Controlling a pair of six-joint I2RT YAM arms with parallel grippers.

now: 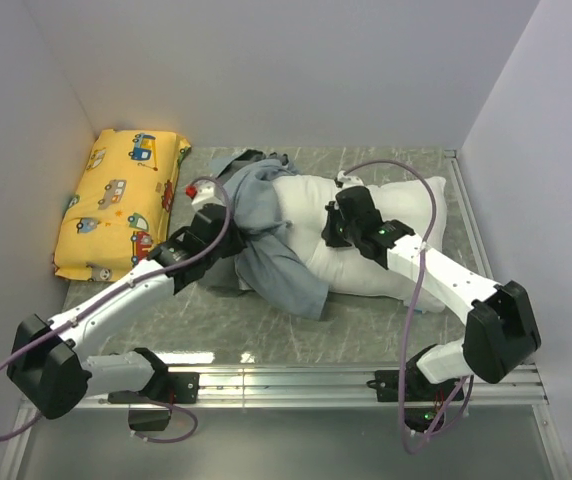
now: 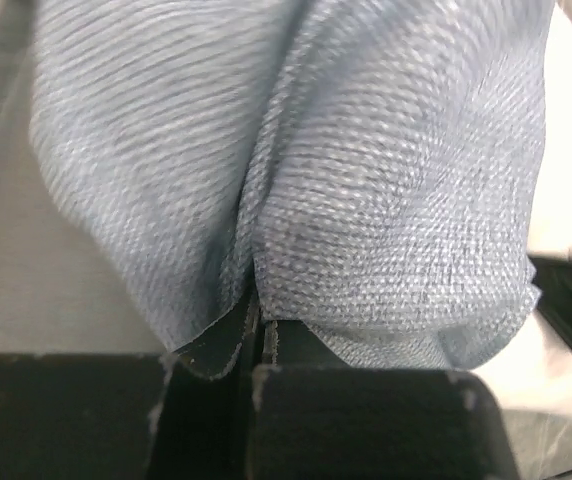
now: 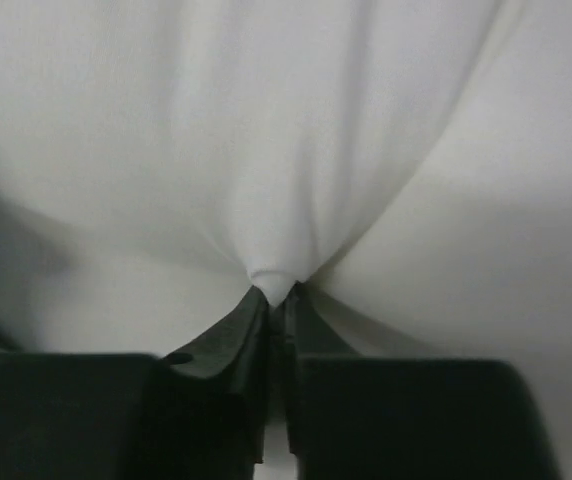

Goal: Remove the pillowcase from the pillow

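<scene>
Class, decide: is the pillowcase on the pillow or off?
Partly off: pillowcase bunched over one end of the pillow, the rest bare white.

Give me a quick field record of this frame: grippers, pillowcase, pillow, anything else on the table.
left gripper: shut on a fold of the pillowcase
right gripper: shut on a pinch of the pillow
pillowcase: bunched, blue-grey inside showing, covering the pillow end nearer the left arm
pillow: mostly uncovered, lying on the table
other: yellow pillow in the far left corner

On table (image 1: 216, 325): pillow (image 1: 406, 205) centre-R; pillowcase (image 1: 271, 255) bunched over its L end; 2nd pillow (image 1: 116, 205) far L, by wall (image 1: 21, 150).
</scene>
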